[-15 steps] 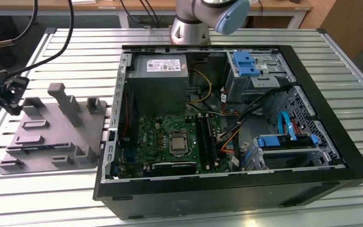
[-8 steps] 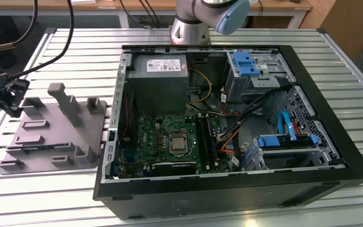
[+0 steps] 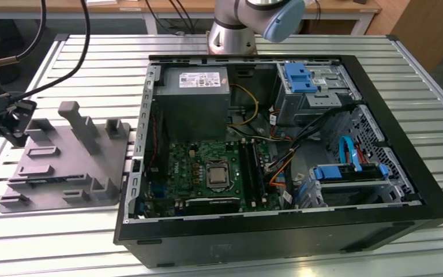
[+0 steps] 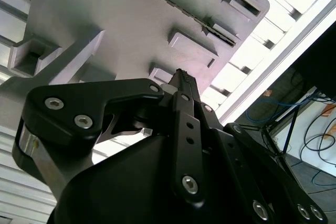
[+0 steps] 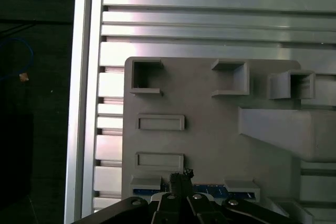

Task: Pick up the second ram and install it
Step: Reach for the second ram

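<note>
The second ram (image 5: 210, 189) is a thin blue-green stick standing on edge between two holders of the grey fixture plate (image 5: 210, 140). In the second wrist view it shows as a thin dark edge (image 4: 181, 11) across the plate. My gripper (image 5: 181, 176) hangs above the plate, over the stick and apart from it. Its fingers look shut together with nothing between them. In the exterior view the gripper (image 3: 12, 128) is at the far left, over the fixture plate (image 3: 67, 167). The motherboard's black memory slots (image 3: 251, 167) lie inside the open computer case.
The open computer case (image 3: 283, 242) takes up the exterior view's centre and right, with cables, drive cages and a power supply (image 3: 194, 95) inside. Raised posts and pockets (image 3: 79, 124) stand on the fixture plate. The slatted metal table's edge (image 5: 84, 103) runs beside the plate.
</note>
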Robot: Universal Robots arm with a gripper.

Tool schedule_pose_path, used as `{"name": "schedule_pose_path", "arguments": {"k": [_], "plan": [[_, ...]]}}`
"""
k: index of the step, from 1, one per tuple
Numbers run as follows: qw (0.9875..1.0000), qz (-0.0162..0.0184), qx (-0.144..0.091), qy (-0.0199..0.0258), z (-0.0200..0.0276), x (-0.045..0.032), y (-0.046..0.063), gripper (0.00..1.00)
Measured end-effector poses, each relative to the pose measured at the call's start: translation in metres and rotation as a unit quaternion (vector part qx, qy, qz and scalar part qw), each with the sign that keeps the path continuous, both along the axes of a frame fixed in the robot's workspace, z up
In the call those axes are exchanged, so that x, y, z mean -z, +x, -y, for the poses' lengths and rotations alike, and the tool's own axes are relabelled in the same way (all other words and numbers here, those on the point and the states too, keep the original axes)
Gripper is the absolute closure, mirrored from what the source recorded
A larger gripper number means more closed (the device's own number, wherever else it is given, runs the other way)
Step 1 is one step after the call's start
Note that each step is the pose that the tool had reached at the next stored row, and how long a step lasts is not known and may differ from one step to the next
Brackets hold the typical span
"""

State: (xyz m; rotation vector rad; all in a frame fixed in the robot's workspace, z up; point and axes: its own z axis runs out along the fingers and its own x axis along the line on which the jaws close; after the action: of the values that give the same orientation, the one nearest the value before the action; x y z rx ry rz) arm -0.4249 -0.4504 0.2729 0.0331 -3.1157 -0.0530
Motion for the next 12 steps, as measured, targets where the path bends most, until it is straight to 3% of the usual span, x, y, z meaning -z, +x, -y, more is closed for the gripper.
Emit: {"name": "schedule_pose_path", "arguments": {"k": [12], "plan": [[1.0, 0.0, 0.0, 0.0, 0.0063, 0.0052, 0.0, 0.9]]}}
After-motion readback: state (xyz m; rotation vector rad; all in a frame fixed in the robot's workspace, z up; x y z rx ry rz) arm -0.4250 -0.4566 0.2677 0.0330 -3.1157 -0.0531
